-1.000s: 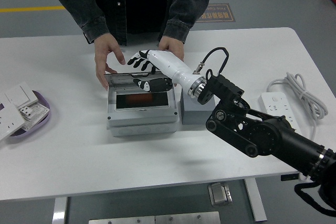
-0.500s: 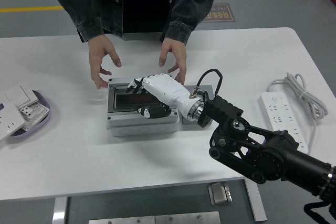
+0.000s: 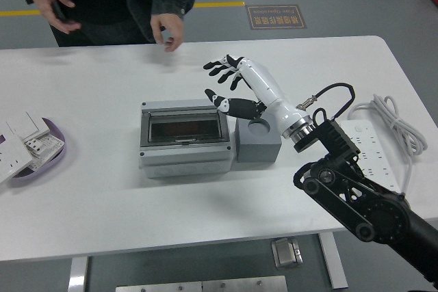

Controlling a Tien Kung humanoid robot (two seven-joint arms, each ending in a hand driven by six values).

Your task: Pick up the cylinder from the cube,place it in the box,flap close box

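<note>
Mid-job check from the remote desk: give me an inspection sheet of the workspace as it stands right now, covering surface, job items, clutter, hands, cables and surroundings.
Surface: white table, bare along the near edge.
Job's things: grey box, its clear flap lying shut; grey cube touching its right side, round recess on top empty; cylinder not visible.
Clutter: purple tray of white switch plates at left edge.
Hands: right hand raised above the cube, fingers spread, holding nothing; left hand nothing seen.
Cables: white power strip with coiled cord at right; black cable looped at the robot's wrist.
Surroundings: person's hands beyond the far edge, off the box; yellow floor line.
</note>
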